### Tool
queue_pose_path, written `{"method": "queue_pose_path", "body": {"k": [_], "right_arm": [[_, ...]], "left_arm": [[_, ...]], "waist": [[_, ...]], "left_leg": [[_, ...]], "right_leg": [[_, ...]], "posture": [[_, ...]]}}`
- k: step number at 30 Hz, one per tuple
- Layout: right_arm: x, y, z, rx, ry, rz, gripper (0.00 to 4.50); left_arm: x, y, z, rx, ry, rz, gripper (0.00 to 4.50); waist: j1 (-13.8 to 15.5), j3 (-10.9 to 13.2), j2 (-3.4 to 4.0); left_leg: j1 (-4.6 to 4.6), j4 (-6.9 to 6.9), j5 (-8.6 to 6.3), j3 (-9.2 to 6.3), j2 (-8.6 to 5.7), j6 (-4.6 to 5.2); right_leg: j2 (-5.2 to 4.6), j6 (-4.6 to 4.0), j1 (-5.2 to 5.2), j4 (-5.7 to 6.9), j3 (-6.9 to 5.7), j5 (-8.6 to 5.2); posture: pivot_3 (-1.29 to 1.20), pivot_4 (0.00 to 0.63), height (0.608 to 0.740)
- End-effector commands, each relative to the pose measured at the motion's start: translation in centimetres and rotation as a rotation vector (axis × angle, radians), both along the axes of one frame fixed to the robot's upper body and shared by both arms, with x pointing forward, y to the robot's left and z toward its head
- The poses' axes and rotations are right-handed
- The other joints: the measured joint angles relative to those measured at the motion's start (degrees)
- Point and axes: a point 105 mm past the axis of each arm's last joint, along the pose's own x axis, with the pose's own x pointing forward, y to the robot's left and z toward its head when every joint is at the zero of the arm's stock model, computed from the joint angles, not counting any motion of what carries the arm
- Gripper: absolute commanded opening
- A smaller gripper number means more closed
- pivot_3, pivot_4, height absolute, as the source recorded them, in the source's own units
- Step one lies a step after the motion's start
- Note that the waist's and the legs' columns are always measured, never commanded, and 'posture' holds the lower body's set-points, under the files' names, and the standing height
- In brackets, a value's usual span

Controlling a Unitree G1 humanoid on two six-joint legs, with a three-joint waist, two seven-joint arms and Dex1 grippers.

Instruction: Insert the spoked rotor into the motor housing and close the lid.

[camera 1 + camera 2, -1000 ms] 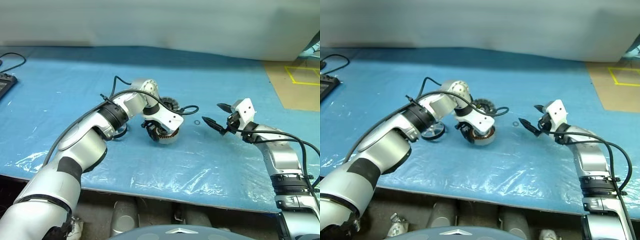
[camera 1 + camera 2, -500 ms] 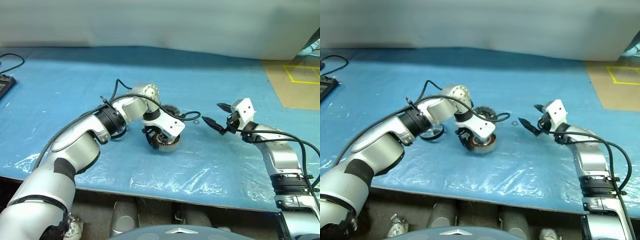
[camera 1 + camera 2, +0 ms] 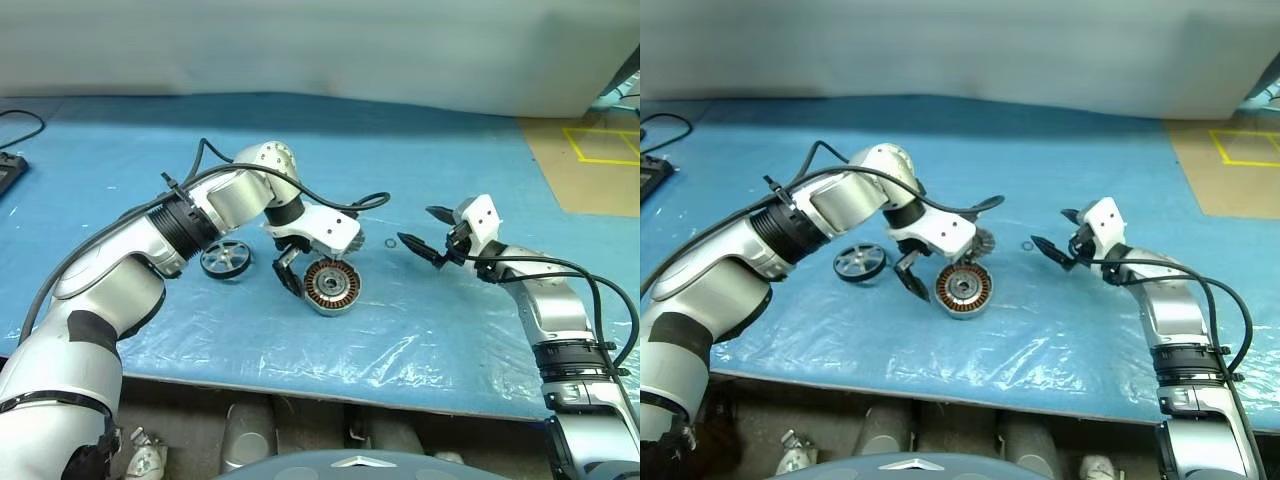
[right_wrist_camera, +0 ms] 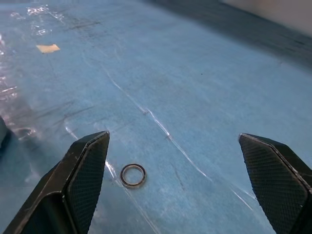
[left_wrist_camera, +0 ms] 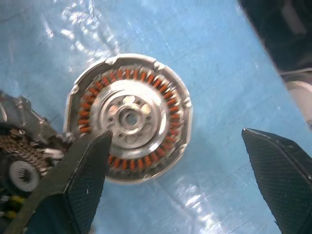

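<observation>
left gripper (image 5: 178, 183): fingers spread wide, nothing held, poised just above the motor housing.
right gripper (image 4: 175, 180): fingers spread wide, nothing held, hung over bare sheet near a small ring (image 4: 133, 175).
motor housing (image 3: 331, 285): lying on the blue sheet (image 3: 450, 180), copper windings up, centre hole exposed; rotor not yet seated.
spoked rotor (image 3: 224, 260): flat on the sheet, beside the housing on the robot's left, close under the left forearm.
lid (image 3: 981, 241): finned grey disc just behind the housing, partly hidden by the left wrist; in the left wrist view seen at the housing's edge (image 5: 19, 146); contact cannot be told.
risk 1: the housing could be nudged or flipped by a left fingertip, since one finger (image 5: 85, 170) sits over its rim.
risk 2: the lid could be dragged by the wrist or cable when the arm is swung toward the rotor.
risk 3: the rotor could be gripped off-centre and tilted, then jammed on the windings instead of the hole.
risk 4: the housing is judged likely to slide on the slick plastic film under insertion force.
risk 5: the loose ring could be knocked away by the right gripper.
</observation>
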Motion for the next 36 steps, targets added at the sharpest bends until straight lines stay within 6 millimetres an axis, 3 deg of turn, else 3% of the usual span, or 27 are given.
{"method": "queue_pose_path", "body": {"k": [1, 5, 10, 13, 22, 25, 27, 31, 36], "right_arm": [[0.3, 0.3, 0.6, 0.005, -0.026, 0.02, 4.5], [0.5, 0.5, 0.1, 0.01, -0.015, 0.024, 4.5], [-0.2, 0.4, -1.3, 0.018, 0.025, 0.019, 4.5], [-0.4, 0.3, -1.9, 0.023, 0.037, 0.01, 4.5], [-0.9, 0.8, -3.0, 0.004, 0.079, 0.038, 4.5], [-0.8, 1.0, -3.5, -0.004, 0.092, 0.029, 4.5], [-0.5, 1.3, -4.0, -0.014, 0.107, 0.012, 4.5], [-0.2, 2.2, -4.8, -0.019, 0.121, 0.007, 4.5], [0.5, 3.1, -4.9, -0.022, 0.116, 0.012, 4.5]], "left_arm": [[-1.1, 0.2, 2.7, -0.096, 0.038, 0.007, 4.47], [-1.6, 1.5, 4.1, -0.237, 0.091, 0.048, 4.47], [-3.9, 4.0, 3.9, -0.434, 0.251, 0.134, 4.47], [-4.4, 5.4, 1.8, -0.468, 0.257, 0.254, 4.47], [-2.4, 5.0, -0.4, -0.819, 0.149, 0.585, 4.47], [-2.4, 5.6, -3.3, -0.825, 0.042, 0.666, 4.47], [-2.3, 5.8, -4.6, -0.857, 0.096, 0.761, 4.47], [-1.9, 6.0, -5.2, -1.02, 0.12, 0.869, 4.47], [-2.9, 6.0, -5.9, -1.013, 0.14, 0.86, 4.47]], "waist": [[-0.1, 0.0, 0.04], [-0.2, 0.0, 0.1], [-1.3, -0.1, 0.23], [-1.4, 0.0, 0.24], [-1.4, -0.1, 0.32], [-2.0, -0.1, 0.35], [-2.5, -0.1, 0.34], [-2.8, -0.1, 0.35], [-2.8, -0.1, 0.34]], "left_leg": [[0.03, -0.03, 0.0, 0.02, 0.01, 0.0], [0.04, -0.03, 0.0, 0.03, 0.04, -0.02], [0.04, -0.08, 0.0, 0.04, 0.06, -0.03], [-0.01, -0.09, 0.0, 0.05, 0.08, -0.03], [-0.01, 0.21, 0.0, 0.06, 0.09, -0.01], [0.02, 0.15, 0.01, 0.1, 0.12, 0.0], [-0.01, 0.06, 0.02, 0.1, 0.14, 0.03], [0.03, 0.1, 0.09, 0.11, 0.12, 0.16], [0.09, 0.12, 0.04, 0.12, 0.13, 0.12]], "right_leg": [[0.02, -0.01, 0.0, 0.0, 0.0, -0.01], [0.04, -0.02, 0.0, 0.01, 0.0, -0.02], [0.04, -0.03, -0.01, -0.01, -0.03, -0.02], [0.04, -0.04, -0.05, -0.01, -0.06, -0.02], [-0.01, -0.06, -0.02, 0.14, -0.05, -0.01], [0.02, -0.06, -0.01, 0.08, -0.04, -0.01], [0.05, -0.06, -0.03, 0.03, -0.06, -0.02], [0.02, -0.07, -0.03, 0.05, -0.05, -0.01], [0.01, -0.1, -0.02, 0.11, -0.05, 0.01]], "posture": [[0.0, 0.15, 0.74], [0.0, 0.15, 0.74], [0.0, 0.15, 0.74], [0.0, 0.15, 0.74], [0.0, 0.15, 0.74], [0.0, 0.15, 0.74], [0.0, 0.15, 0.74], [0.0, 0.15, 0.74], [0.0, 0.15, 0.74]]}}
